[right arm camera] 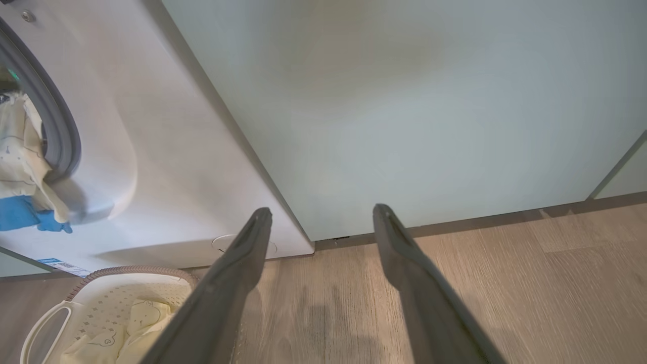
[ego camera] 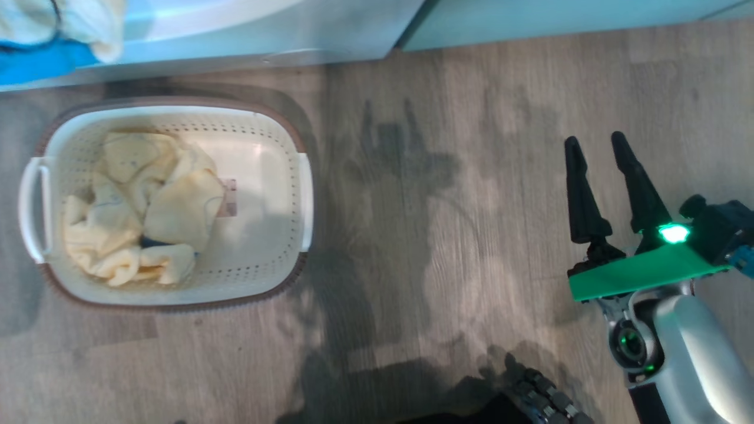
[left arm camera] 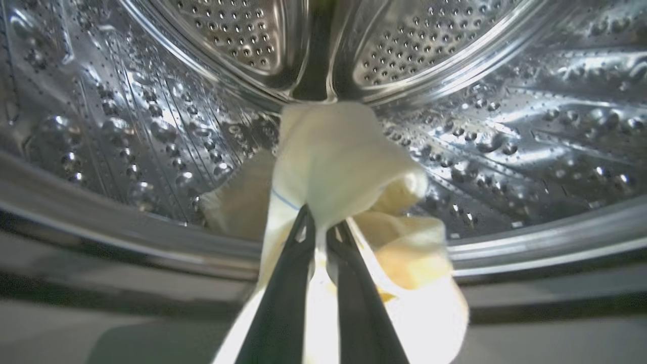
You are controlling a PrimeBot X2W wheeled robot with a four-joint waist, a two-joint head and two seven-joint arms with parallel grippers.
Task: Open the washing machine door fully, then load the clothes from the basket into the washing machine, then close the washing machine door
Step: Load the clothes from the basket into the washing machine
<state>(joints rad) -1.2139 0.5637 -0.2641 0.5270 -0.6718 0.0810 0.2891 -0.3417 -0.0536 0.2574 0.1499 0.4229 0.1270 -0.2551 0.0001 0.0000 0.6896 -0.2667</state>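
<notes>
Clothes [left arm camera: 338,162] pinched by left hand [left arm camera: 320,223] (at drum [left arm camera: 126,126])

right tool [ego camera: 595,140]: two long tapered black fingers [ego camera: 583,200] | wrist: flat bright-green plate [ego camera: 642,274] with a glowing green light [ego camera: 674,233], dark block [ego camera: 721,227] with a blue bit beside it | forearm [ego camera: 695,347]: smooth pale silver-grey shell, green-lit ring [ego camera: 631,343] at its joint | other: black ribbed segmented part [ego camera: 545,394] | left tool [left arm camera: 321,222]: two slim dark fingers [left arm camera: 283,293]
</notes>
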